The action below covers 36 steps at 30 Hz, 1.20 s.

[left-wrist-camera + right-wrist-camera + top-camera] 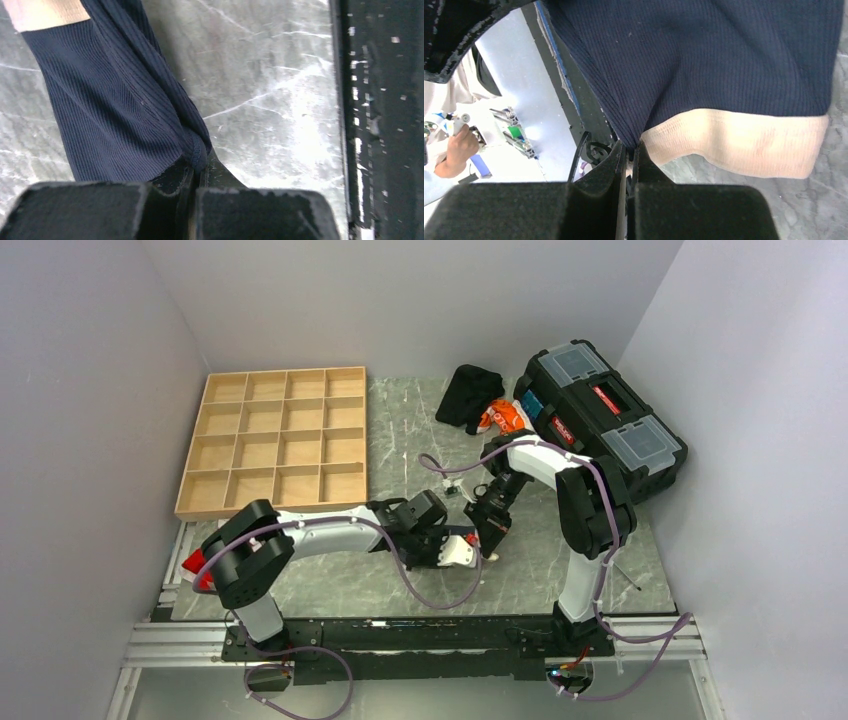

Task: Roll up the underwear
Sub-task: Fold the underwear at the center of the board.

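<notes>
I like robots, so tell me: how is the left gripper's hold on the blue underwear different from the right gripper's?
The left gripper pinches a plain navy edge of the underwear; the right gripper pinches beside the cream waistband. The left gripper reaches in from the left; the right gripper points back toward the near edge of the table. Both are shut on the same underwear, close together.

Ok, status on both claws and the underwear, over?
Left claw shut on underwear, navy edge. Right claw shut on it beside cream waistband. No roll visible yet. Toolbox, wooden tray well clear.
</notes>
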Each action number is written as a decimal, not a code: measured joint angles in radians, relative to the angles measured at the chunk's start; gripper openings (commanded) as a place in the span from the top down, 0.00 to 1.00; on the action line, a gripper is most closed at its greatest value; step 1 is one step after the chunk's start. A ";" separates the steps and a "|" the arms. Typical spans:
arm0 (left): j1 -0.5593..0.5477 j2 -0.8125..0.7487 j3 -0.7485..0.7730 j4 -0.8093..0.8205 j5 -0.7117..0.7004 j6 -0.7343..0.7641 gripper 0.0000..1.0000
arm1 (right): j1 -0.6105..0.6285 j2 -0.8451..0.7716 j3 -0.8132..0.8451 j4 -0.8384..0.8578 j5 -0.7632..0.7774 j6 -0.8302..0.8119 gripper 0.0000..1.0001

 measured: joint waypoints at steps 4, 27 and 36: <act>0.024 0.004 0.043 -0.084 0.078 0.013 1.00 | 0.000 0.000 0.006 -0.011 0.003 0.000 0.95; 0.169 0.118 0.192 -0.271 0.311 -0.008 1.00 | 0.000 0.035 0.082 0.017 0.030 0.019 0.29; 0.173 0.137 0.198 -0.272 0.330 -0.035 1.00 | -0.003 -0.055 -0.014 0.127 0.031 0.081 0.28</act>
